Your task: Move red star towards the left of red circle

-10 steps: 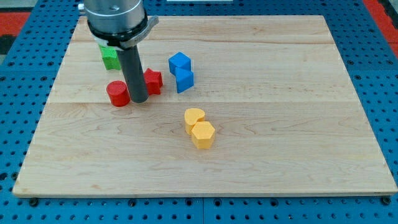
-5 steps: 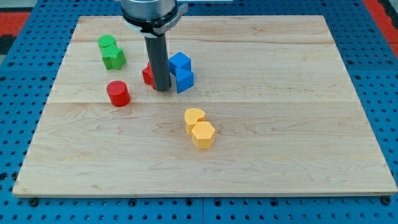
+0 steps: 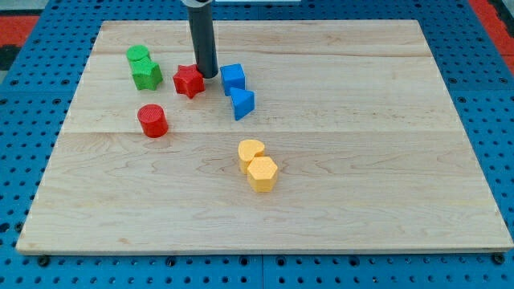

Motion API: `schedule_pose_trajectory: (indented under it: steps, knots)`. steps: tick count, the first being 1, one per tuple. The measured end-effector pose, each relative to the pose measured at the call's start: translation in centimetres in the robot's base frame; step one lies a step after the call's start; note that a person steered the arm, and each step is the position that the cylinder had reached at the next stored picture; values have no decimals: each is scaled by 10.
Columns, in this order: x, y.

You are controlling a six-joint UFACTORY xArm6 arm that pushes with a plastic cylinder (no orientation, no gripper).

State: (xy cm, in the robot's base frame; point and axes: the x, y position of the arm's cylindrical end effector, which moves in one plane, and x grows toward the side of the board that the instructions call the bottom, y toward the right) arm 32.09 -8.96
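The red star (image 3: 189, 81) lies on the wooden board, up and to the right of the red circle (image 3: 152, 121). My tip (image 3: 207, 75) stands just right of the red star, touching or nearly touching it, between the star and the upper blue block (image 3: 232, 77). The rod comes down from the view's top.
Two green blocks (image 3: 144, 67) sit left of the red star. A second blue block (image 3: 242, 103) lies below the first. A yellow heart-like block (image 3: 251, 152) and a yellow hexagon (image 3: 262, 173) sit together near the board's middle. The board's edge (image 3: 265, 252) runs along the view's bottom.
My tip moved from left of the red star round to its right side and up the view. The red star shifted up and left. The lower blue block shifted slightly.
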Motion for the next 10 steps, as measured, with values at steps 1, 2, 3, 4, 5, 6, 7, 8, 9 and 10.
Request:
schedule_pose_trajectory:
  steps: [1,2,3,4,5,6,7,8,9,10]
  knots:
    - [31,-37]
    - [87,-67]
    - [93,-67]
    - [50,-50]
    - [46,-89]
    - [84,-104]
    - [97,-94]
    - [98,-95]
    - [98,-96]
    - [99,-89]
